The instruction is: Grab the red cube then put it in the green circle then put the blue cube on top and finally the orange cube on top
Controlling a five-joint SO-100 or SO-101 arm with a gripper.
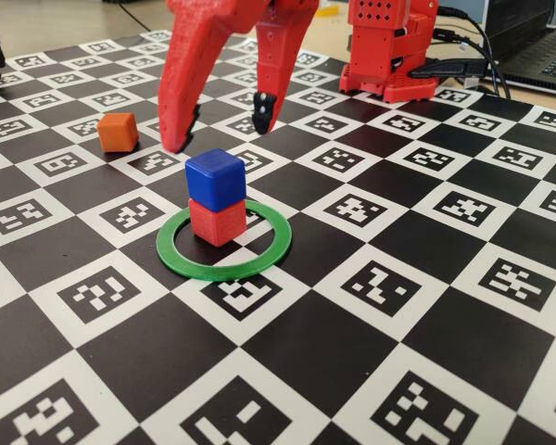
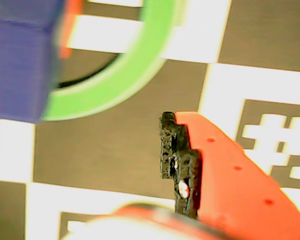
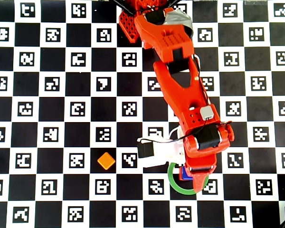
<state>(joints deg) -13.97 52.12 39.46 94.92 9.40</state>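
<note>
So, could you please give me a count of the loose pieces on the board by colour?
Red: 1, the red cube
Blue: 1, the blue cube, stacked on the red
Orange: 1, the orange cube
Green: 1, the green circle
Total: 4

We see matte plastic on all three: blue cube, red cube, orange cube. The green circle is smooth plastic with a slight sheen. Gripper looks like layered printed red plastic with rough black pads, maybe rubbery, too blurry to tell. Board looks like matte printed paper.
</note>
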